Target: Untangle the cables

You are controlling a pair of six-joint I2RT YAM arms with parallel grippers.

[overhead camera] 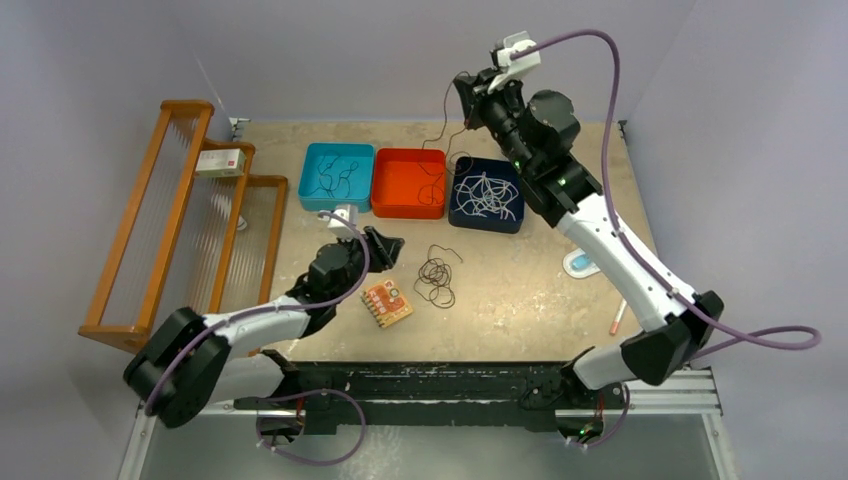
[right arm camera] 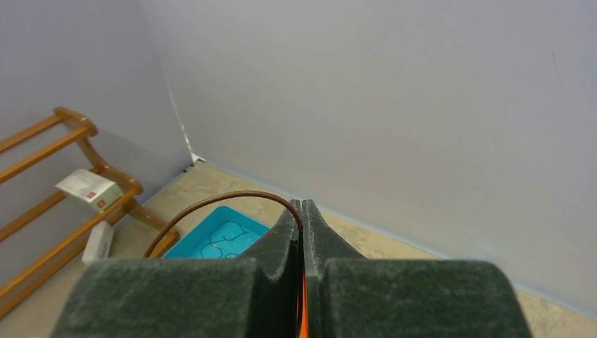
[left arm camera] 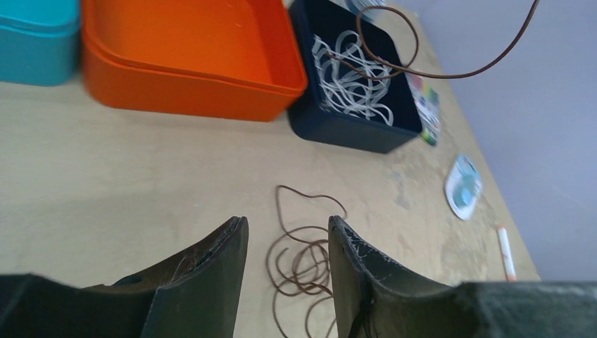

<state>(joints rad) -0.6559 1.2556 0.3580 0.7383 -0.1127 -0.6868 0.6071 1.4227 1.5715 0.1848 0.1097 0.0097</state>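
Observation:
A brown cable coil (overhead camera: 436, 277) lies on the table; in the left wrist view the coil (left arm camera: 310, 260) shows on the table between my fingers. My left gripper (overhead camera: 385, 245) is open and empty, just left of the coil. My right gripper (overhead camera: 465, 95) is raised above the bins and shut on a thin brown cable (right arm camera: 211, 204) that hangs down (overhead camera: 445, 130) toward the orange bin (overhead camera: 408, 200); this cable also loops over the navy bin in the left wrist view (left arm camera: 422, 70). White cables (overhead camera: 484, 192) fill the navy bin (overhead camera: 515, 222). A black cable (overhead camera: 333, 178) lies in the teal bin (overhead camera: 310, 155).
A wooden rack (overhead camera: 170, 220) with a small white box (overhead camera: 221, 162) stands at the left. An orange patterned card (overhead camera: 386, 303) lies by the left arm. A white-blue disc (overhead camera: 582, 263) and a pen (overhead camera: 618, 317) lie at the right.

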